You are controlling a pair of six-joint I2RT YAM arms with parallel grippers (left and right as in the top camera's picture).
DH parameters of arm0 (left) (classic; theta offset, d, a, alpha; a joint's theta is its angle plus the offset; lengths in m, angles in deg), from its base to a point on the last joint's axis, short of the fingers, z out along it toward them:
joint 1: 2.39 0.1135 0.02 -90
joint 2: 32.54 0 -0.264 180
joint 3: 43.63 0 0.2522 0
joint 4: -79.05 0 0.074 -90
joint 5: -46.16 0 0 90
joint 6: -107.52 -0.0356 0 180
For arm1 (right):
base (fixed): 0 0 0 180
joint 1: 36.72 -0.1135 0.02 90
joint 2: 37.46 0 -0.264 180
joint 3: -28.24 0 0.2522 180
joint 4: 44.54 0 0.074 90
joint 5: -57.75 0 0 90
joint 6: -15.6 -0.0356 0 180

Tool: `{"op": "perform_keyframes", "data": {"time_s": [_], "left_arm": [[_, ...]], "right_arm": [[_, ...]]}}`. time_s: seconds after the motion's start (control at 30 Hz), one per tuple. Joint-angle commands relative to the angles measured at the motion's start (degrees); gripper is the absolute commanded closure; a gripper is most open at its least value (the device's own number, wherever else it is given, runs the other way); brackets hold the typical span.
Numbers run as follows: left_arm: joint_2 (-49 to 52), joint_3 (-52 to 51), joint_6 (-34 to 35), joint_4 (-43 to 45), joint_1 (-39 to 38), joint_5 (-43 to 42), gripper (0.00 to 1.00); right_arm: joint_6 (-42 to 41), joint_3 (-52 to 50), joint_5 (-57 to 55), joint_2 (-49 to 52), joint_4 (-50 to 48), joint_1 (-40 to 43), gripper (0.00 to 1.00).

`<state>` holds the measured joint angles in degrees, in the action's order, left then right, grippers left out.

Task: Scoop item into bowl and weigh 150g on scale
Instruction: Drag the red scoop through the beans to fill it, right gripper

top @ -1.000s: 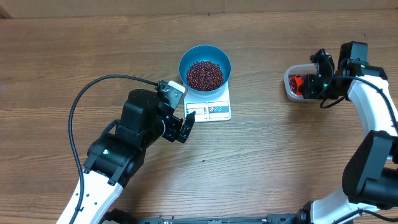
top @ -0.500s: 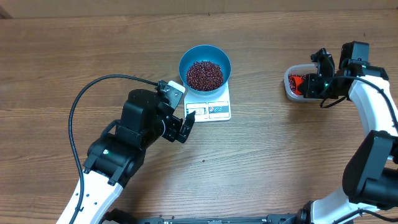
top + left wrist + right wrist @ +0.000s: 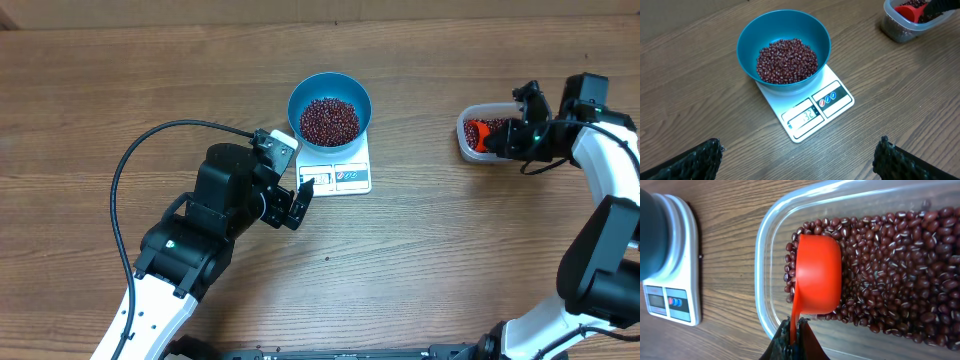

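Right now the right gripper [image 3: 794, 340] has its fingers pressed together on the thin handle of the orange-red scoop [image 3: 817, 275], pinching it edge-on. The scoop's cup is inside the clear plastic tub [image 3: 761, 255], at the end nearer the scale [image 3: 836, 82], and lies on the dark red beans [image 3: 890, 265] that cover the tub floor. Can't tell whether the cup has any beans in it.

The tub sits on the wooden table [image 3: 450, 250], well apart from the scale, on the robot's right.

The blue bowl [image 3: 747, 37] stands on the scale's platform, upright. It overhangs the platform on both sides, and only the panel edge sticks out. A loose pile of the same beans covers the bowl's bottom, well below the rim. The scale's display [image 3: 804, 116] is lit and faces the left arm; digits are too small to read reliably.

The left gripper [image 3: 298, 203] hangs over the table just beside the scale's panel-side corner. Its fingers [image 3: 692, 162] are spread wide, with nothing between them and touching nothing.
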<state>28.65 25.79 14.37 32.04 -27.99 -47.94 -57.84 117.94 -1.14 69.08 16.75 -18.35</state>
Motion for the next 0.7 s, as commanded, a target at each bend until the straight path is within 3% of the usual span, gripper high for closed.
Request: {"op": "perform_keyframes", "data": {"time_s": [0.0, 0.67], "left_arm": [[0.33, 1.18, 0.57, 0.04, 0.09, -0.37, 0.01], [0.31, 1.18, 0.57, 0.04, 0.09, -0.37, 0.01]], "right_arm": [[-0.07, 0.17, 4.87, 1.92, 0.46, 0.79, 0.96], [-0.09, 0.20, 15.28, 1.92, -0.50, 7.61, 0.96]]}}
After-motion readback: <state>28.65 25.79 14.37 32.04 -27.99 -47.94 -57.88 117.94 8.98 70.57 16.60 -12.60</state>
